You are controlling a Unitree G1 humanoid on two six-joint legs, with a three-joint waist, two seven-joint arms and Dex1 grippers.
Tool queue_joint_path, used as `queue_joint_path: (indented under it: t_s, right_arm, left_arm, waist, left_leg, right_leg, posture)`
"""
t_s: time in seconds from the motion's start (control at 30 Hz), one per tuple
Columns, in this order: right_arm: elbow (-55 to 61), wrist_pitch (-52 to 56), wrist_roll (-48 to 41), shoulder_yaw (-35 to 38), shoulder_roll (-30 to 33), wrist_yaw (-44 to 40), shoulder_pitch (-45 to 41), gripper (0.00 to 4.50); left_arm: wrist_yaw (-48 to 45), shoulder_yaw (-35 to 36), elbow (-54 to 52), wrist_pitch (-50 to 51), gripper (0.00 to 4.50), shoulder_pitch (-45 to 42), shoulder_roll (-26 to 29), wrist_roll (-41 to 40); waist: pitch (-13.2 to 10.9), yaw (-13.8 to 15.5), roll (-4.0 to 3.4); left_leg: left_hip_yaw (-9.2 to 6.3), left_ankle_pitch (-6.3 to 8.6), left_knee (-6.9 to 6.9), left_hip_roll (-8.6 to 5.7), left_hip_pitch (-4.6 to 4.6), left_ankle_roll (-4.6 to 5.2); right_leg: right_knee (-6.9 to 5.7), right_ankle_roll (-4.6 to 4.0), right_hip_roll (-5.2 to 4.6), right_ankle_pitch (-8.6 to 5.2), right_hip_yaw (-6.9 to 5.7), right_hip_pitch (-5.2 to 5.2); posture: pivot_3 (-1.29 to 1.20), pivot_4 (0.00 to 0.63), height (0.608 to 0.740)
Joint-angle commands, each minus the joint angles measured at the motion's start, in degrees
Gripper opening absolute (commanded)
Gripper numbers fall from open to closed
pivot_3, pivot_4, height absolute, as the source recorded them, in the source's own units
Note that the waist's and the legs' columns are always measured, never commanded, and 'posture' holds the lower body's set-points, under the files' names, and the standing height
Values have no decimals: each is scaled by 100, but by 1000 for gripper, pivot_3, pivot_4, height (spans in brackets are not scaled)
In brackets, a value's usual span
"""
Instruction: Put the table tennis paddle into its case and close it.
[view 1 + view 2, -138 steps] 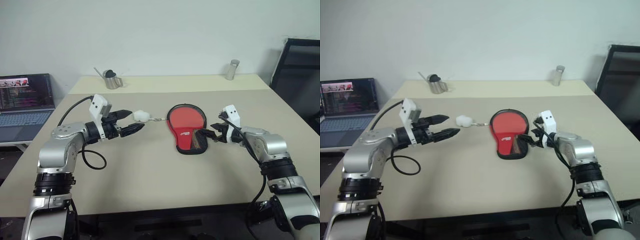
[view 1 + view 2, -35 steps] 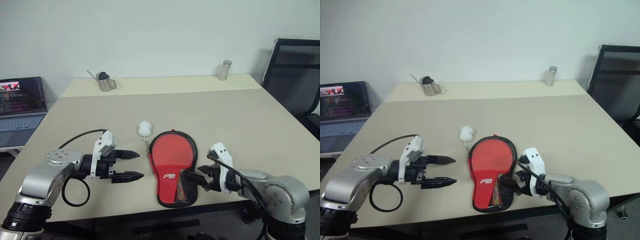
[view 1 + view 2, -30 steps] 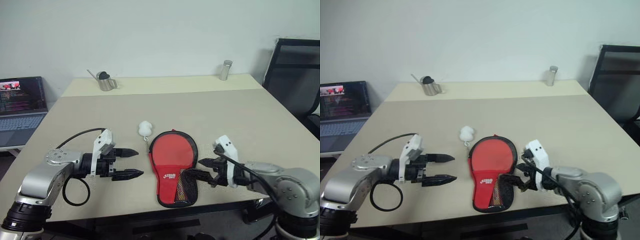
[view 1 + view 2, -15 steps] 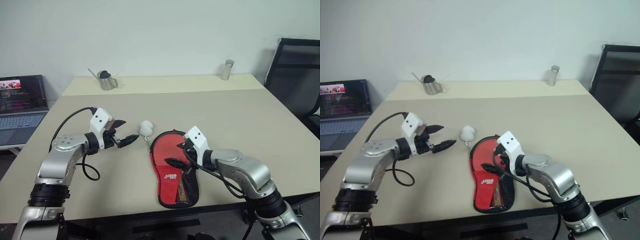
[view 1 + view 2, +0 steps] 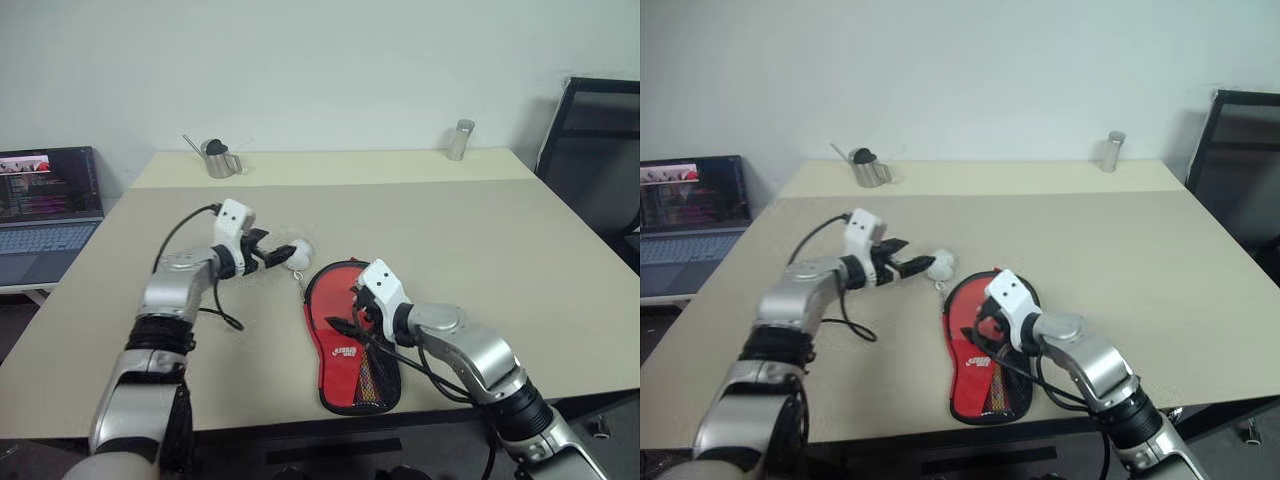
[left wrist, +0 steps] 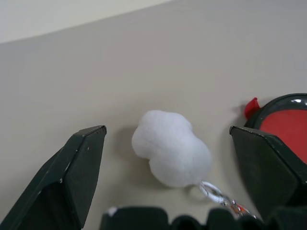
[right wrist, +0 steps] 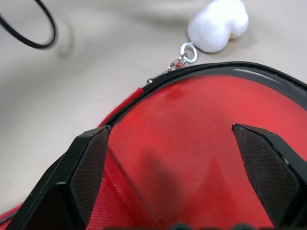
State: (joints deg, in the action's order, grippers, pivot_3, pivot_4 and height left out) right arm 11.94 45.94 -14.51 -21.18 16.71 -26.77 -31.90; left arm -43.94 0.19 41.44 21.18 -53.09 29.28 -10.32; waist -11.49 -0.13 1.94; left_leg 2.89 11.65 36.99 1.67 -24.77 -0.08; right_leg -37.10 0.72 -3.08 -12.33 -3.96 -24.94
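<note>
Both jaws stand wide with nothing in them. My left gripper (image 6: 168,191) has come forward across the table (image 5: 480,220) and now brackets the white pom-pom (image 6: 171,147) on the zip pull, just beyond the case (image 5: 345,335). My right gripper (image 7: 187,191) has swung in over the case's red side. I can't see the paddle — it may lie inside the case. I judge the zip comes next — pom-pom pulled, case pinned.
</note>
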Motion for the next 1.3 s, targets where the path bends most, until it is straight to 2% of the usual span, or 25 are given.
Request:
queue_joint_path:
  t_s: [0.03,0.13,0.3,0.67,0.77,1.0,1.1,1.17,1.3]
  right_arm:
    - [99,-115,60,40,-102,-40,6,4462]
    - [103,-118,105,-11,-182,-31,32,4462]
    - [73,-128,194,10,-289,3,59,4462]
    - [148,78,315,46,-437,115,188,4462]
    - [97,-20,467,12,-416,177,169,4500]
    - [71,-326,720,38,-430,219,57,4500]
    - [34,-257,671,107,-499,177,15,4500]
    - [-29,-36,548,171,-533,103,-10,4500]
    - [-357,51,677,70,-509,88,2,4500]
  left_arm:
    - [71,-170,1182,-557,4500,-523,-149,408]
    - [162,-276,2126,-897,4500,-907,-373,683]
    - [147,-248,2883,-1095,4500,-1281,-657,889]
    - [461,-96,3282,-1223,4500,-1380,-905,1064]
    - [456,-45,3274,-1226,3887,-1326,-925,1074]
    - [449,141,3243,-1187,1340,-1138,-950,1025]
    - [456,222,3223,-1187,458,-1073,-942,1012]
    - [444,301,3191,-1184,285,-1020,-912,978]
    - [202,425,3001,-1241,284,-951,-759,864]
  waist:
    - [0,-8,1]
    - [0,-8,1]
    - [1,-2,6]
    - [9,-3,19]
    - [10,-3,19]
    - [11,-4,21]
    - [14,-4,24]
    - [17,-5,28]
    - [21,-6,34]
  left_leg:
    - [5,0,0,0,0,0]
    - [17,0,-1,-1,0,0]
    - [24,0,1,0,-2,0]
    - [28,0,5,1,-1,0]
    - [27,0,6,1,0,0]
    - [29,0,6,1,0,0]
    - [28,0,7,1,2,0]
    - [30,0,7,1,4,0]
    - [31,0,7,2,6,0]
  right_leg:
    - [-1,0,0,0,1,-2]
    - [-2,0,3,0,0,-5]
    - [-3,0,2,0,-1,-6]
    - [-11,1,0,1,0,-5]
    - [-13,1,0,1,0,-5]
    - [-12,1,-1,2,1,-5]
    - [-14,0,-1,2,1,-4]
    - [-15,0,-1,2,2,-3]
    - [-17,-5,-1,5,3,-3]
  posture:
    - [0,150,740]
    - [0,150,740]
    - [0,150,740]
    - [0,150,740]
    - [0,150,740]
    - [0,150,740]
    - [0,150,740]
    - [0,150,740]
    - [0,150,740]
